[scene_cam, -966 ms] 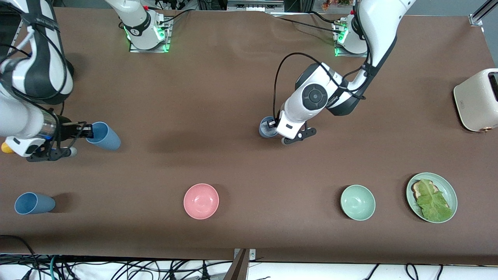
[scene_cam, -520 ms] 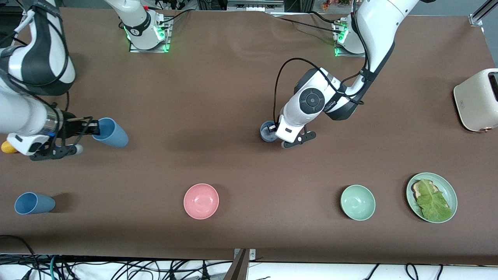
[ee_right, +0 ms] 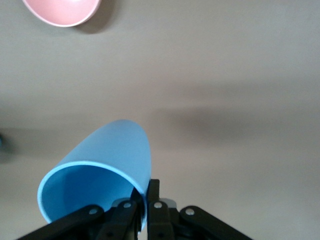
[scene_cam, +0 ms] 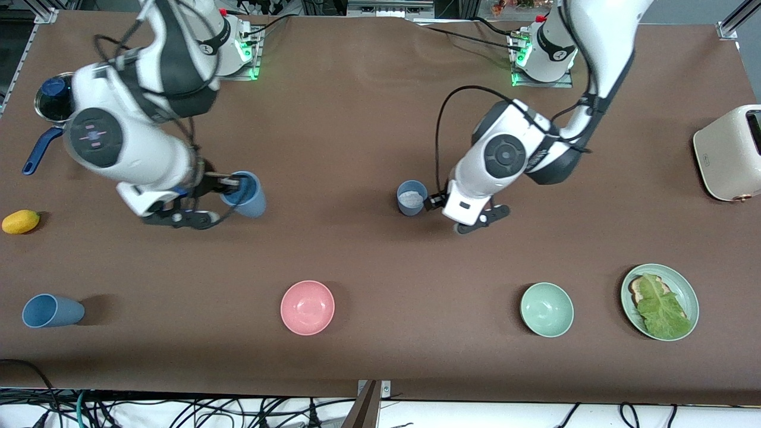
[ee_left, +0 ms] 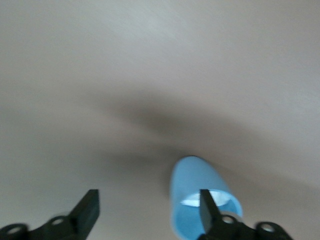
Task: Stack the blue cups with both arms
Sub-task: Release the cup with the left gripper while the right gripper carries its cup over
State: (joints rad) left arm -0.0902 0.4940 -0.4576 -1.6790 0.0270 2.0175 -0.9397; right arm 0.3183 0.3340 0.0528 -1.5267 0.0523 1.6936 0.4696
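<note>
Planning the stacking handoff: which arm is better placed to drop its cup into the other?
Probably the right: its claw pinches a blue cup's rim in the air, while the open left claw is beside the standing greyer cup.

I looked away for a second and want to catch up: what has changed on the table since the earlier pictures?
The right end effector, shut on the rim of a blue cup, has carried it toward the table's middle. The left end effector has let go of the greyer cup and backed off, fingers open. A lemon and a pan are now uncovered. The third blue cup, pink bowl and green bowl stayed put.
</note>
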